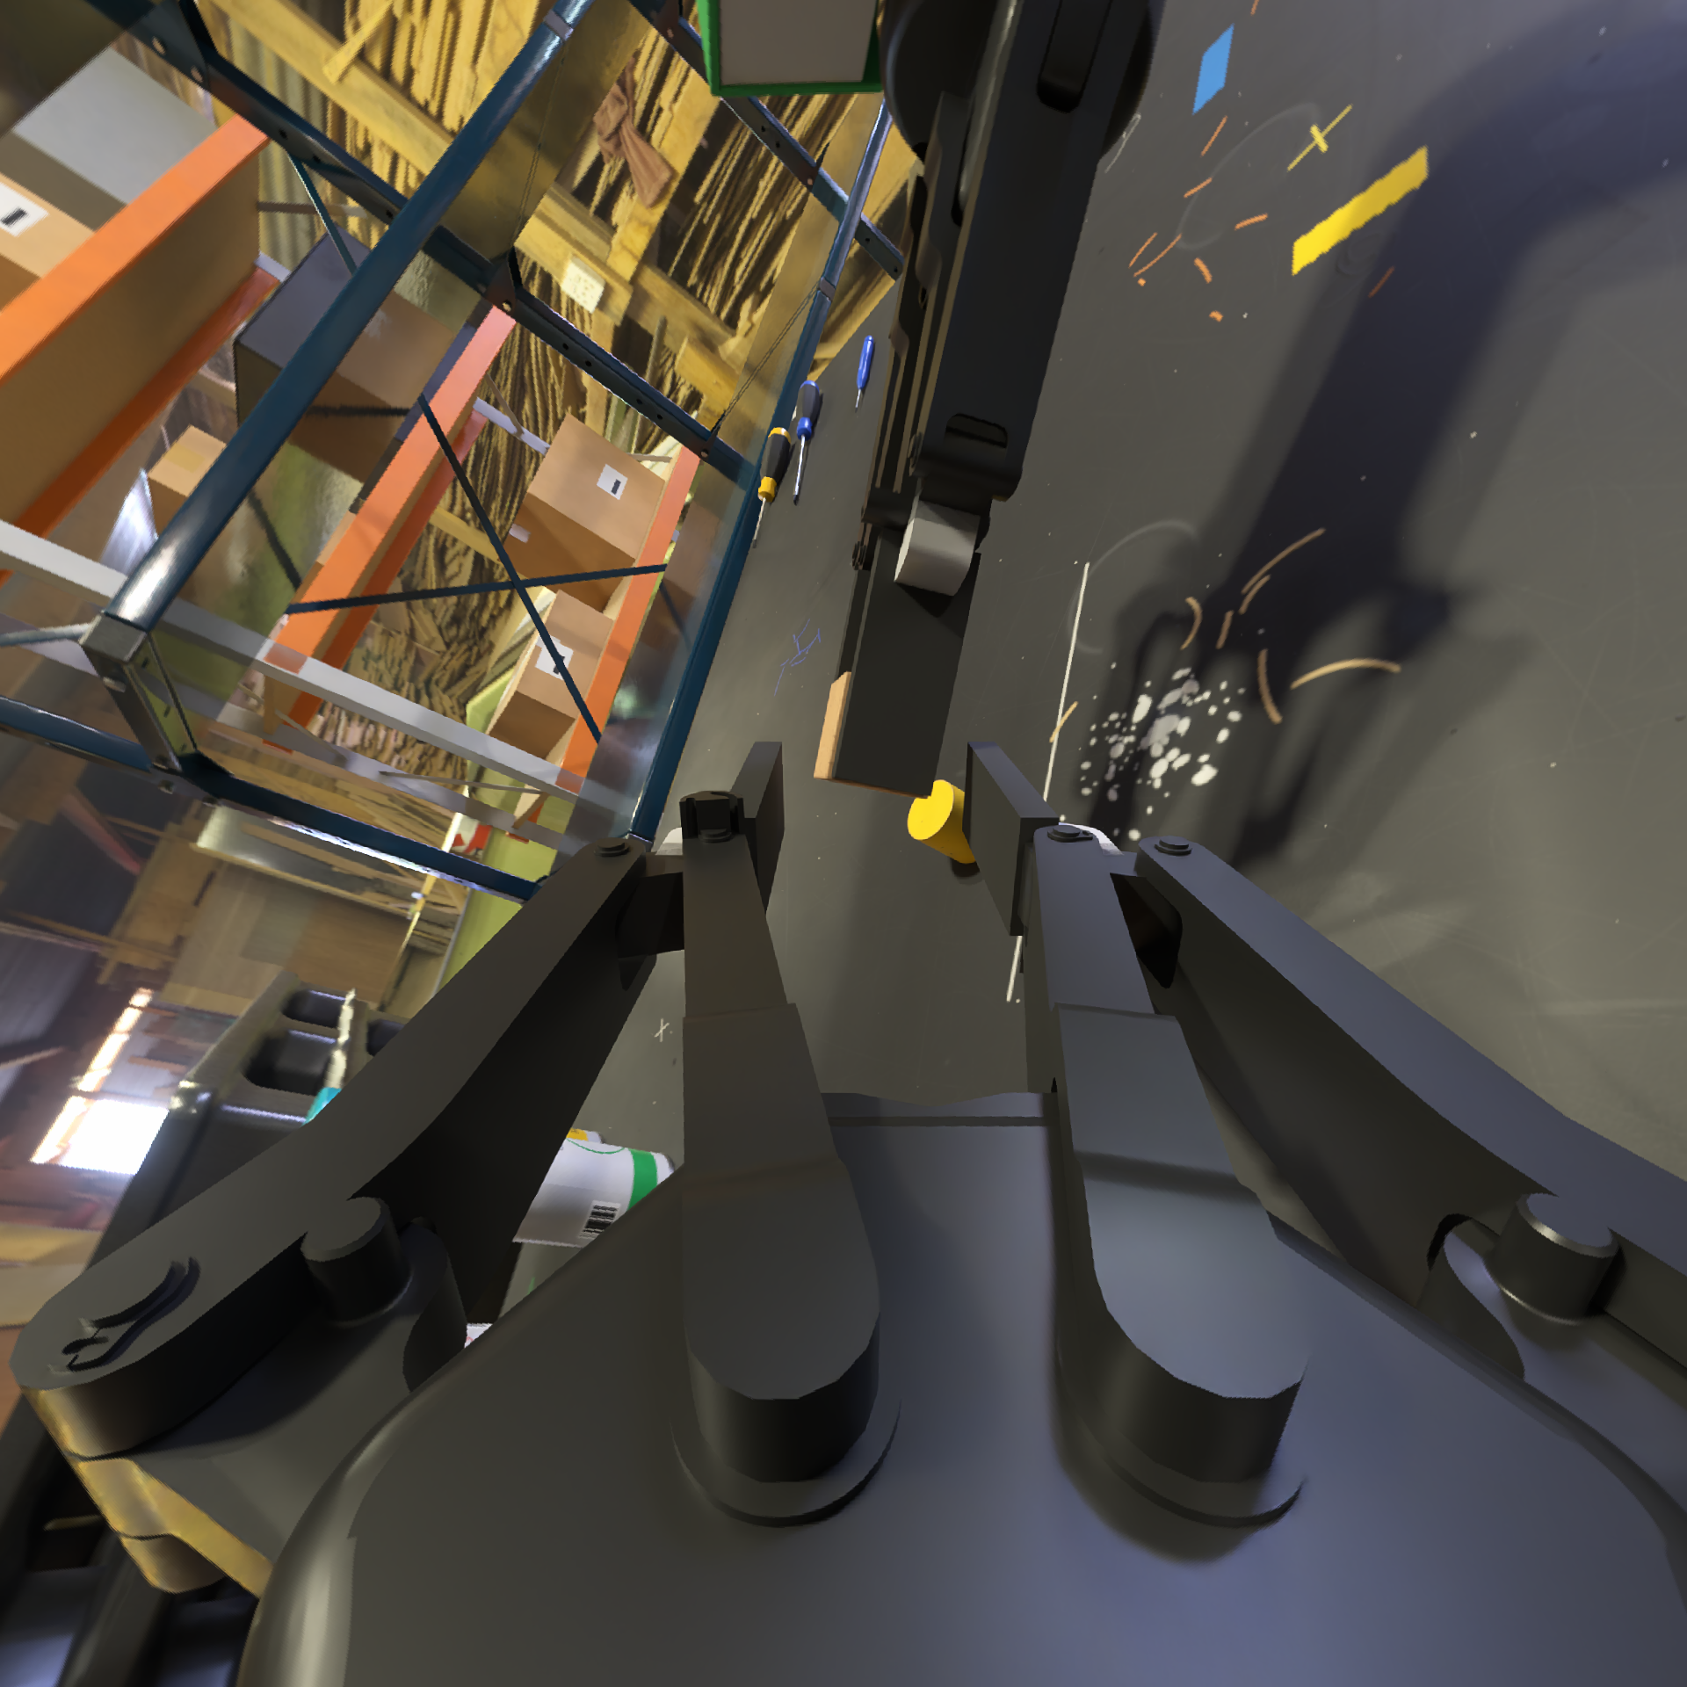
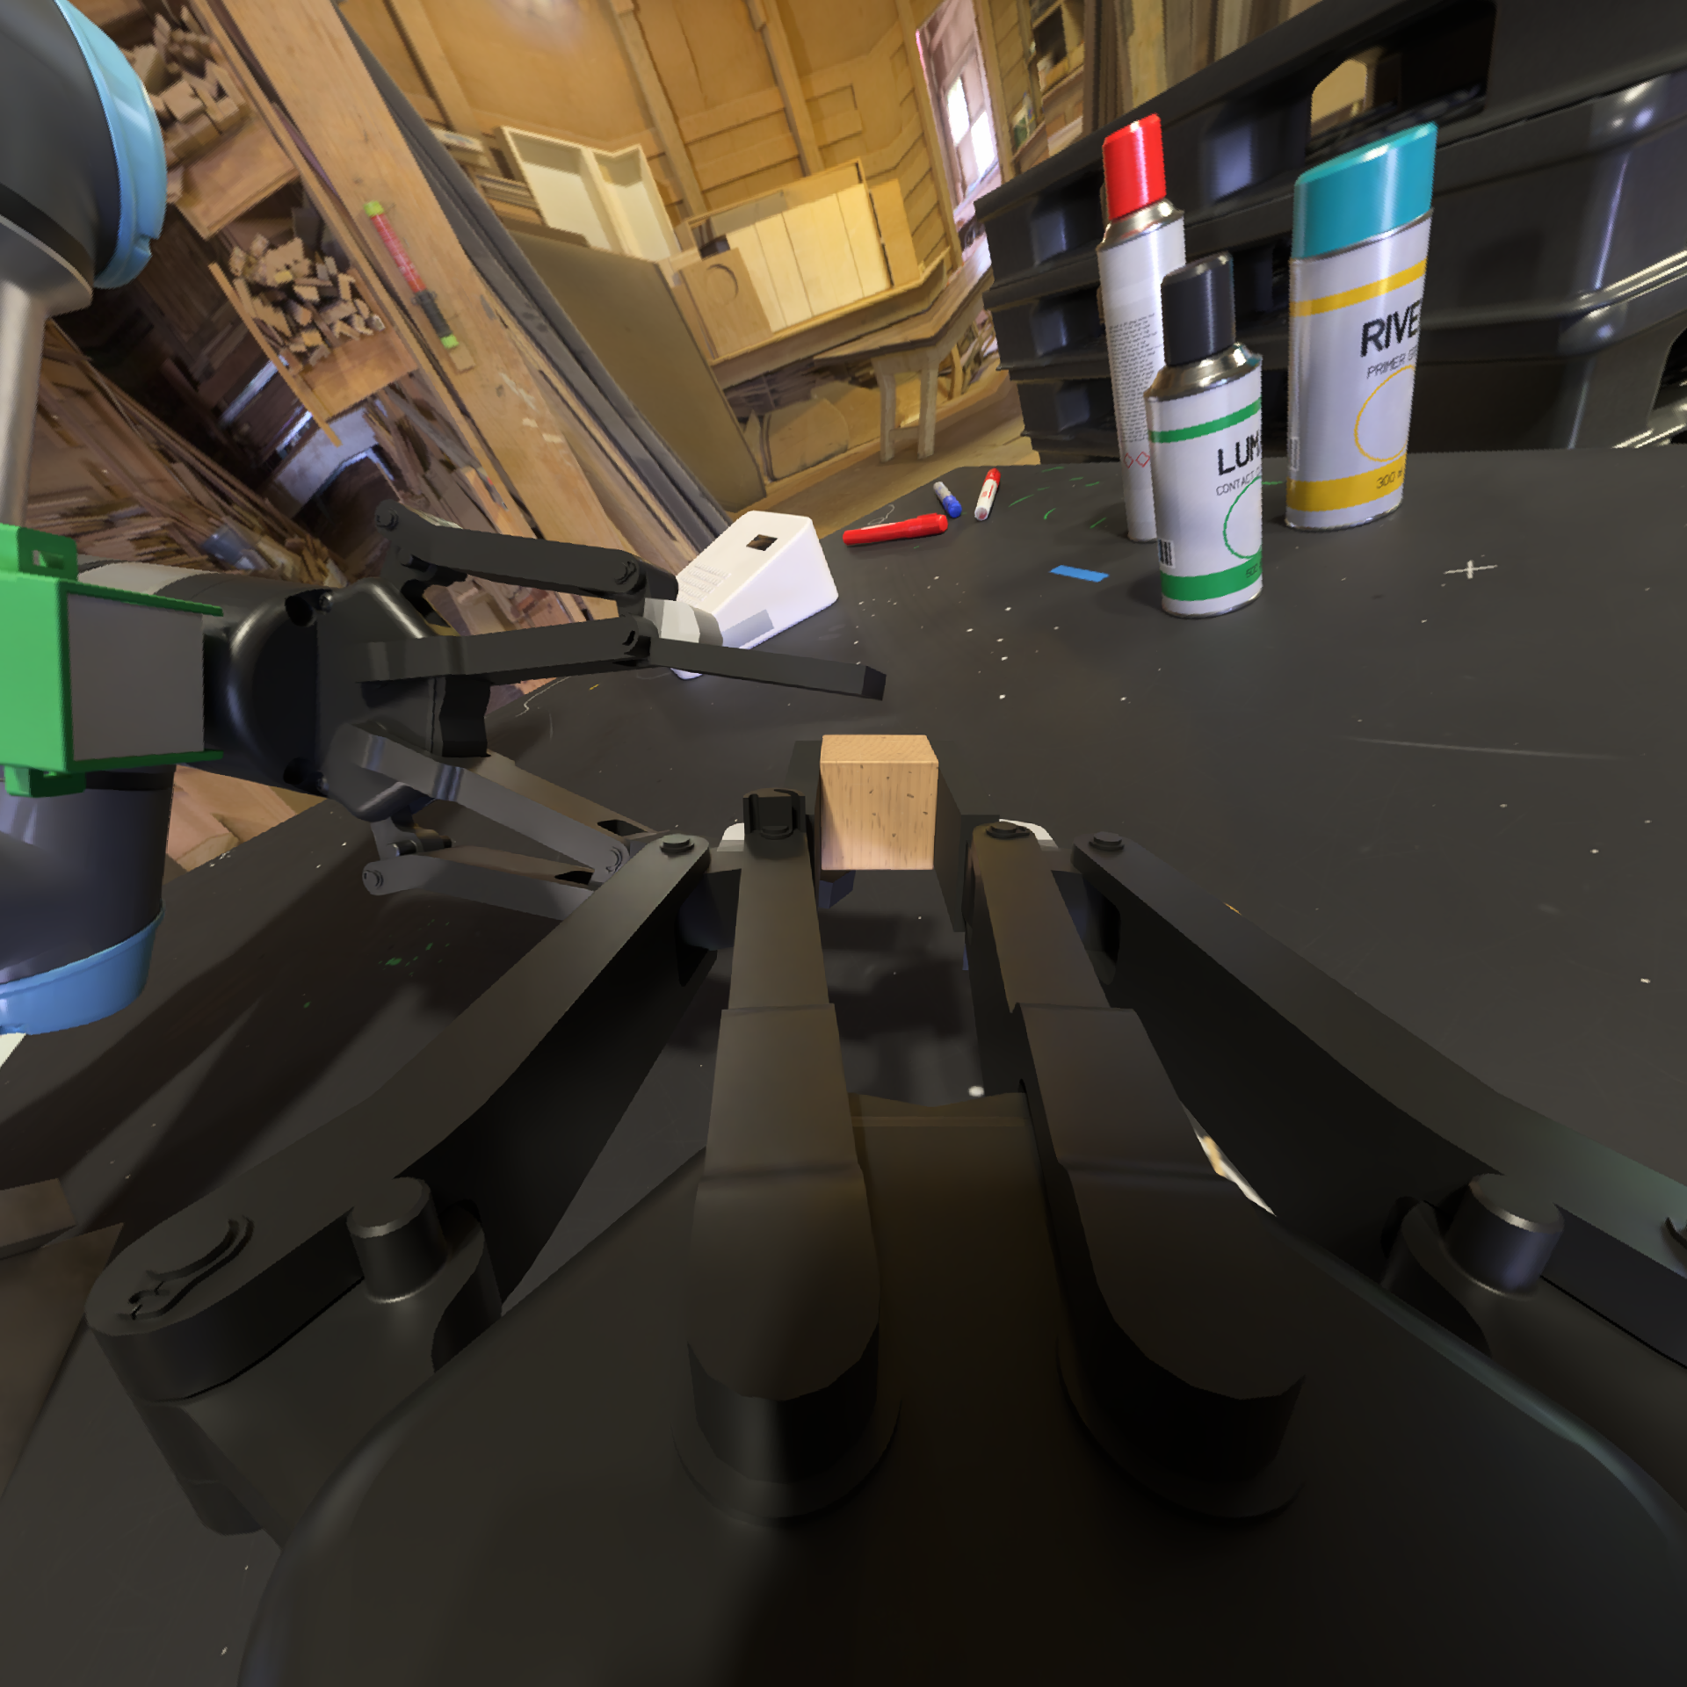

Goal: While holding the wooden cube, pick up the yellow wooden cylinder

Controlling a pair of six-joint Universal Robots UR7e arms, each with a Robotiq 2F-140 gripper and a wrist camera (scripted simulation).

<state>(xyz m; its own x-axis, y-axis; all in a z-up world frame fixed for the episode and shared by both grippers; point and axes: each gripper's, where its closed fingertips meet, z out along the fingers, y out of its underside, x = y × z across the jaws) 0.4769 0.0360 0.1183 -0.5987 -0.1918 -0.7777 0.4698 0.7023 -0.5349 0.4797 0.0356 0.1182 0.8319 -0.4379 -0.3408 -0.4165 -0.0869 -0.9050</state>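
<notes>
The yellow wooden cylinder [image 1: 936, 815] lies mid-tabletop, well away from the edges, touching one finger of the spread left tool [image 1: 876, 803], so closing may knock it away, or bump the right tool [image 2: 881, 822] clamped on the wooden cube [image 2: 878, 801].

The open left gripper [image 1: 876, 822] reaches toward the small yellow wooden cylinder [image 1: 936, 817], which lies beside its right finger [image 1: 1000, 822].
</notes>
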